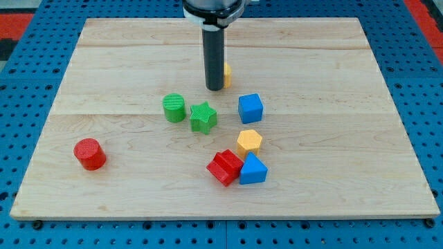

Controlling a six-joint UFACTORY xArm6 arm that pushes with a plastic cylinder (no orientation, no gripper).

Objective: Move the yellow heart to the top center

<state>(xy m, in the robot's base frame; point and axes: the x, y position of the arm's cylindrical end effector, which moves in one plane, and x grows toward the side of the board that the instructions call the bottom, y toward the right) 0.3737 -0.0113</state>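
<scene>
- My tip point(215, 88), a bare rod holding nothing, touches the mostly hidden yellow block point(227, 73).
- Pale wooden board point(124, 62) lies on blue pegboard point(21, 83).

The arm shows only its lowest part: a straight, round rod point(214, 59), dark grey to black, smooth and matt, with a faint paler sheen running down one side. It keeps the same thickness along its whole length and ends in my tip point(214, 89), cut flat and blunt. At the view's top the rod enters a wider round black collar point(212, 8) with a thin light rim, cut off by the frame edge; no cables, screws or markings show.
</scene>
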